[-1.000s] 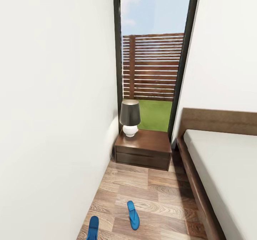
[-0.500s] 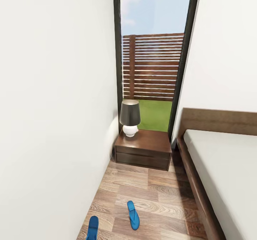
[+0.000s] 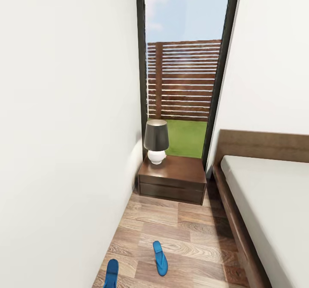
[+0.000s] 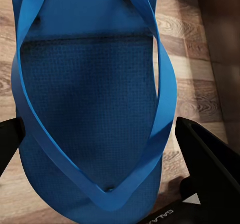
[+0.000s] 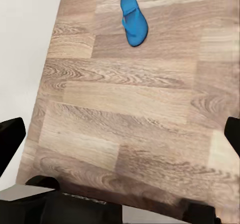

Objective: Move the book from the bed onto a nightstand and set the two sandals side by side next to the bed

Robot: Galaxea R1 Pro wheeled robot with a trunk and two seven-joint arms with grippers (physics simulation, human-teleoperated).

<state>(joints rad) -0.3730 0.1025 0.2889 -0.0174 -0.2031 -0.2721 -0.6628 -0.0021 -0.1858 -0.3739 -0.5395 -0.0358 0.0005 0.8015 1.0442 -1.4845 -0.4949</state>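
White-walled bedroom (image 3: 64, 108), narrow here, with brown wood-plank floor (image 3: 189, 236) running toward a tall dark-framed window (image 3: 184, 65); slatted fence (image 3: 184, 82), grass and blue sky beyond the glass.

At the head view's right, low platform bed (image 3: 240, 236): dark brown frame and headboard, plain pale mattress (image 3: 274, 202). No book visible on the stretch of mattress in view.

Against the window, between left wall and bed, dark brown two-drawer nightstand (image 3: 172, 185) with glossy top. On its left part, upright table lamp (image 3: 156, 141): dark shade, white round base.

Before the nightstand, two bright blue flip-flops, well apart from each other: one on the floor, the other held up in the left pincer. Farther sandal (image 3: 160, 258) lying in mid-floor, lengthwise toward the nightstand, clear of the bed frame. Nearer sandal (image 3: 111, 274) close to the left wall, cut off by the lower picture edge.

Left pincer (image 4: 102, 149) spread wide, black fingers (image 4: 210, 159) standing either side of a blue sandal held up above the planks, straps up.

Right pincer (image 5: 122, 136) also wide, holding nothing, poised above bare planks, a blue sandal (image 5: 134, 20) well ahead of it.
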